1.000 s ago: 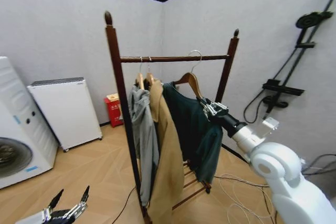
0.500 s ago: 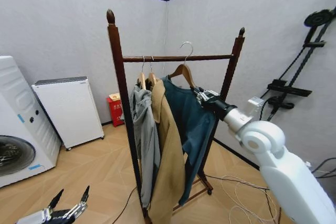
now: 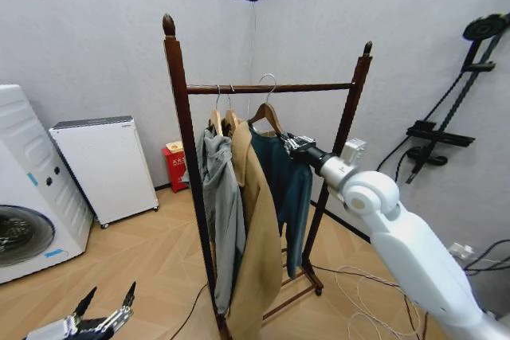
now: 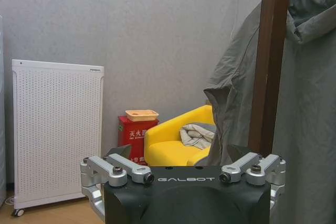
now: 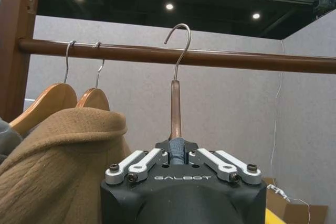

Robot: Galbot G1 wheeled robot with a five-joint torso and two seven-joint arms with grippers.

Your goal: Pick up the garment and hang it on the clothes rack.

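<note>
The garment point(image 3: 280, 173), a dark teal long-sleeved top, hangs from its brown wooden hanger point(image 3: 267, 115) just under the top bar of the clothes rack point(image 3: 182, 141), beside the long tan coat point(image 3: 253, 228). My right end effector point(image 3: 292, 144) is clamped on the teal shoulder at the hanger's end, arm stretched out toward the rack from my right side. In my right wrist view the fingers point(image 5: 137, 163) close in from both sides on the teal fabric wrapped over the hanger's wood, and the hanger's metal hook point(image 5: 178, 45) rises in front of the bar with its curve reaching above it; I cannot tell whether the hook rests on the bar. Two more hangers point(image 5: 63, 95) already sit hooked on the bar next to it, carrying the tan coat and, nearest the rack's left post, a grey hoodie point(image 3: 217, 212).

My left end effector point(image 3: 102, 316) is parked low at my left side above the wooden floor, its fingers point(image 4: 119, 169) spread apart and holding nothing. Its wrist view looks past the rack post at the grey hoodie, a white appliance point(image 4: 55, 129), a small red box point(image 4: 136, 135) and a yellow seat point(image 4: 176, 145) against the wall.
</note>
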